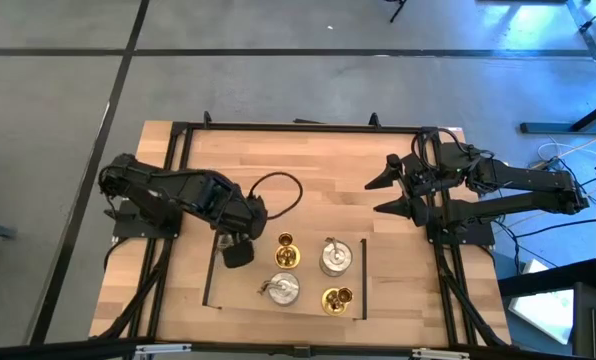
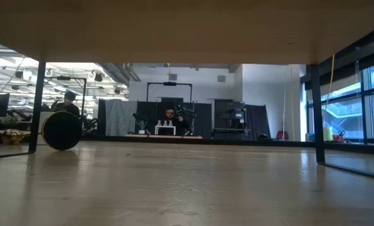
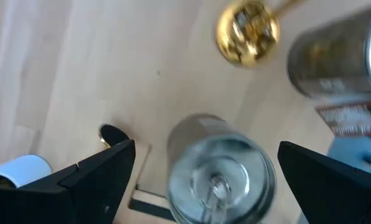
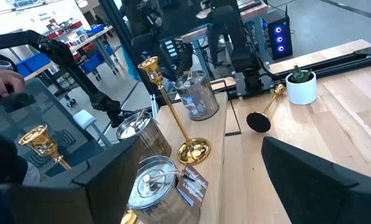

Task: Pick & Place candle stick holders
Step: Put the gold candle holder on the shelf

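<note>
Two gold holders (image 1: 286, 250) (image 1: 337, 298) and three squat silver ones (image 1: 335, 257) (image 1: 281, 290) stand on their bases on a raised wooden shelf over the table. My left gripper (image 1: 236, 250) hovers open over their left end. In its wrist view a silver holder (image 3: 220, 174) shows between the open fingers, untouched, with a gold one (image 3: 248, 28) beyond. My right gripper (image 1: 393, 190) is open and empty over the table's far right. Its wrist view shows a slim gold holder (image 4: 173, 112) and silver ones (image 4: 154, 186).
A black cable loop (image 1: 278, 190) sticks out from my left wrist. Black metal legs hold up the shelf. A small white pot (image 4: 300, 84) and a black disc (image 4: 258, 121) sit near my left gripper. A black frame (image 1: 298, 127) edges the table.
</note>
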Motion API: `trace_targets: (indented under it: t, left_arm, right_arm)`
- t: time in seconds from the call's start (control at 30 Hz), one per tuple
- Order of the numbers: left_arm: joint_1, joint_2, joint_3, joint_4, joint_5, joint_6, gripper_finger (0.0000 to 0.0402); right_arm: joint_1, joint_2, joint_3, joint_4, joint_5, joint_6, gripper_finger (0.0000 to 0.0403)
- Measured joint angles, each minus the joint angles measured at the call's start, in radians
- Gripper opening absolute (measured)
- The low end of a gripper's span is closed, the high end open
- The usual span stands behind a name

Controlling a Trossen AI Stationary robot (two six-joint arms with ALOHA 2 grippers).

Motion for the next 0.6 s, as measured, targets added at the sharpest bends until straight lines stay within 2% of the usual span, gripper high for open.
trace_targets:
  t: [0.37,0.6]
  left_arm:
    - [0.073,0.0,0.093,0.0,-0.145,-0.061,0.0391]
    - [0.118,-0.004,0.134,0.0,-0.308,-0.11,0.0391]
  right_arm:
    - [0.0,0.0,0.0,0.0,0.003,0.0,0.0338]
    - [0.0,0.0,0.0,0.0,0.003,0.005,0.0338]
